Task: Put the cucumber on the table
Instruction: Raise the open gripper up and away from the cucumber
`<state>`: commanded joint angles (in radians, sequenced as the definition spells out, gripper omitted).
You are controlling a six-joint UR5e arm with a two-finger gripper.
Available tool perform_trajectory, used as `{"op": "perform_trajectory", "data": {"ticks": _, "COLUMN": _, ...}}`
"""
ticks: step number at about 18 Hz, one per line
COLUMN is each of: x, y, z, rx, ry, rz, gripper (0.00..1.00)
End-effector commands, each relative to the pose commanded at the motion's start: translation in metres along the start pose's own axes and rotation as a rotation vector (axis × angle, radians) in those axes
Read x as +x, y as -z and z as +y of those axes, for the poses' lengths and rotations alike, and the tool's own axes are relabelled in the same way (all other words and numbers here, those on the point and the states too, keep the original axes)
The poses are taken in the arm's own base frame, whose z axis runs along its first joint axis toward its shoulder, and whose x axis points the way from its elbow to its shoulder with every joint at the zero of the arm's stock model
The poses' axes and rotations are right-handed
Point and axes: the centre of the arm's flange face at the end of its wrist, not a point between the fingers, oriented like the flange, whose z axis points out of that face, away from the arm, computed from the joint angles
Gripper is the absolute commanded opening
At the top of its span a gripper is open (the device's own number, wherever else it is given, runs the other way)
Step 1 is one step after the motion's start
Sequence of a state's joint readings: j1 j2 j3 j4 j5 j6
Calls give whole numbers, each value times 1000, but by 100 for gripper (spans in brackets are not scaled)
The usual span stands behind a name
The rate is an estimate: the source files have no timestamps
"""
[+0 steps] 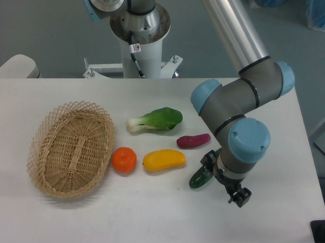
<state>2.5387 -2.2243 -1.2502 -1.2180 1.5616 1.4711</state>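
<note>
The cucumber [198,179] is a short dark green oblong lying on the white table [146,218], right of the yellow fruit. Its upper right end is hidden under my gripper [223,179]. The gripper hangs well above that end, its two black fingers [206,160] standing far wider apart than the cucumber is thick. It looks open, with the cucumber resting on the tabletop.
A wicker basket [46,148] lies at the left. An orange [124,160], a yellow fruit [164,159], a leafy green vegetable [156,120] and a purple vegetable [193,140] lie mid-table. The table's right edge is close to the arm [245,98].
</note>
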Motion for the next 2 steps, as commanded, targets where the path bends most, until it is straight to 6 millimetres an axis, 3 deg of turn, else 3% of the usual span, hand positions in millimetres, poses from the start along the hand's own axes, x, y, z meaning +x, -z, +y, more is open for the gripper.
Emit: {"op": "perform_trajectory", "data": {"ticks": 2, "x": 0, "y": -3, "z": 0, "rx": 0, "ry": 0, "rz": 1, "gripper": 100}}
